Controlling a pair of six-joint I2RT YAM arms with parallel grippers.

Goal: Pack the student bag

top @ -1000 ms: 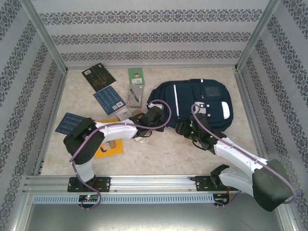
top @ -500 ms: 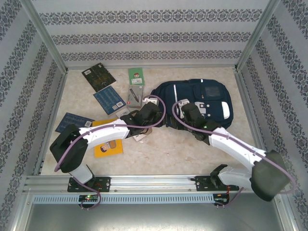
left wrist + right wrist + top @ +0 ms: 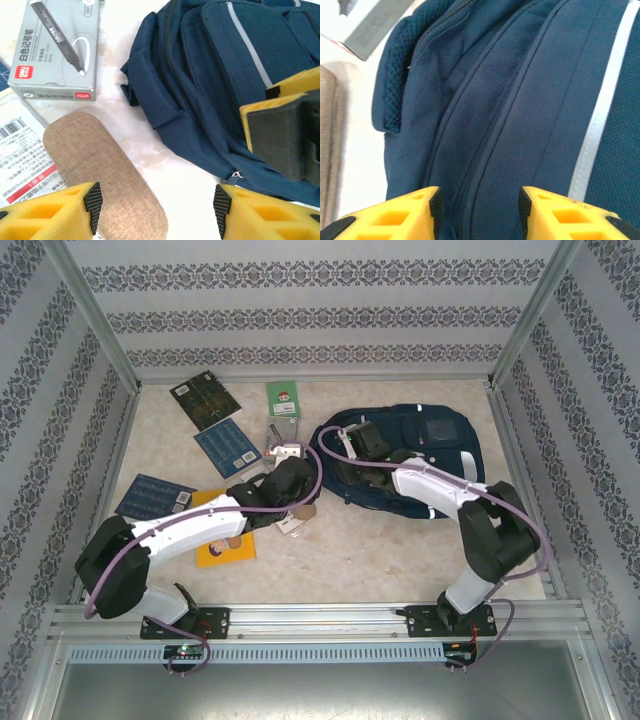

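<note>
The right gripper (image 3: 480, 200) has swung from the near edge of the student bag (image 3: 400, 430) to above its left part, and its arm is now folded back. The left gripper (image 3: 155, 202) has drawn slightly leftward; its jaws, before apparently almost closed, now stand apart

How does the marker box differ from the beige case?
The grey marker box is rectangular with sharp corners; the beige case is oval with rounded ends. The box carries printed text and a pen picture; the case is plain woven fabric. Both lie flat beside the navy backpack.
</note>
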